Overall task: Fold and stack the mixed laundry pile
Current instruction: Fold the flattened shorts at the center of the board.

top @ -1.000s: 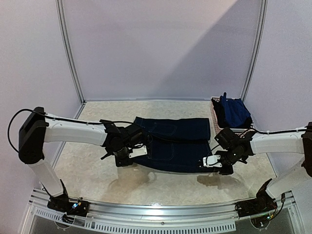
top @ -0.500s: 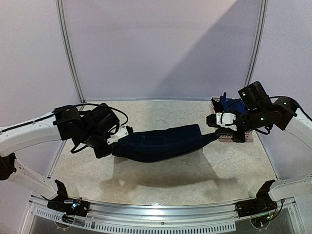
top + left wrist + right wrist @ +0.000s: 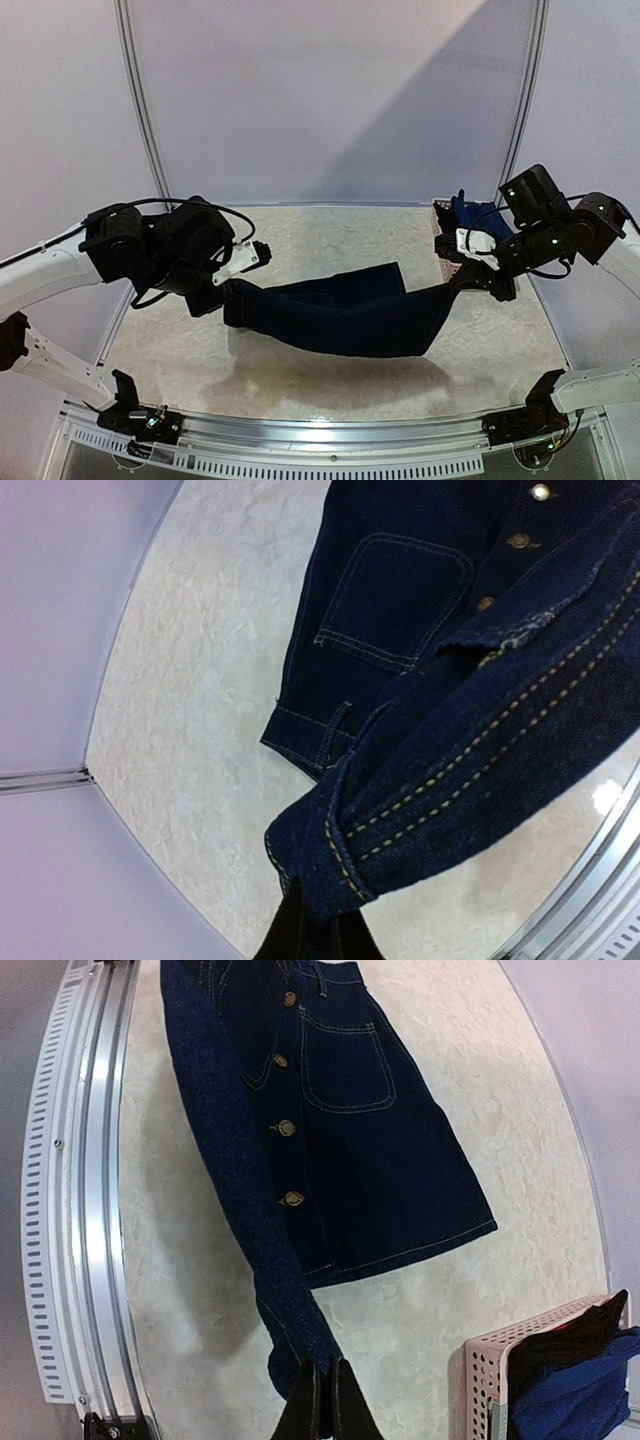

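Observation:
The near edge of the dark navy denim piece (image 3: 350, 315) hangs in the air between my two grippers, sagging in the middle above the table. My left gripper (image 3: 228, 292) is shut on its left end; in the left wrist view the stitched denim edge (image 3: 420, 810) runs up from my gripper (image 3: 318, 942). My right gripper (image 3: 462, 280) is shut on its right end; the right wrist view shows a plain denim edge running up from my gripper (image 3: 322, 1400), the buttoned front lying on the table beyond it. More laundry, blue and black cloth (image 3: 480, 232), lies in the pink basket. The mouse-print T-shirt and the striped piece are not identifiable.
The small pink perforated basket (image 3: 441, 240) stands at the back right by the wall; its corner shows in the right wrist view (image 3: 520, 1360). The marbled table (image 3: 300, 380) is bounded by pale walls and a metal rail (image 3: 330, 440) at the near edge.
Both grippers have lifted the near edge of the denim piece off the table and pulled apart. It lay flat a second ago; now that edge hangs sagging between them, lower in the middle.

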`<action>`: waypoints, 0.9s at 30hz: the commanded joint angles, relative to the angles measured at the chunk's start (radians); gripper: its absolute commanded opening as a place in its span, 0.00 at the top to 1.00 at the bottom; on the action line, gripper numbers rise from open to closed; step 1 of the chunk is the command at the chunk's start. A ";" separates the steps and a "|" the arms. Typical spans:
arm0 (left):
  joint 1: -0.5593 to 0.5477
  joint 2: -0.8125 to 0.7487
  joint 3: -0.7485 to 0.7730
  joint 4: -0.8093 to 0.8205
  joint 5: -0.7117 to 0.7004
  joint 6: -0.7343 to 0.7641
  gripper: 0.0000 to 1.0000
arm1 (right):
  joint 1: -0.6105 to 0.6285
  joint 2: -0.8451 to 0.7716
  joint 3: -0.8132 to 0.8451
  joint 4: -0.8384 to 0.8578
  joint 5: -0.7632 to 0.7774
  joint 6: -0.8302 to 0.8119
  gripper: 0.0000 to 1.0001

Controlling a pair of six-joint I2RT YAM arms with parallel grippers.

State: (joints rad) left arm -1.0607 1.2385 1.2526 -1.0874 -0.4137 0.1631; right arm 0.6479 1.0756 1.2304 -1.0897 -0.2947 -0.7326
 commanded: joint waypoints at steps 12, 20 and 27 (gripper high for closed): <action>0.209 0.177 0.080 0.098 -0.074 -0.032 1.00 | 0.001 0.291 0.190 0.142 0.220 0.213 1.00; 0.294 0.345 0.196 0.167 -0.018 0.000 1.00 | -0.018 0.473 0.266 0.227 0.344 0.243 1.00; 0.334 0.530 0.393 0.128 -0.062 0.016 1.00 | -0.083 0.613 0.372 0.262 0.382 0.341 1.00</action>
State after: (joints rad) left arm -0.7662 1.7039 1.5578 -0.9756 -0.4492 0.1661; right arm 0.5915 1.6474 1.5356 -0.8768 0.0326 -0.4614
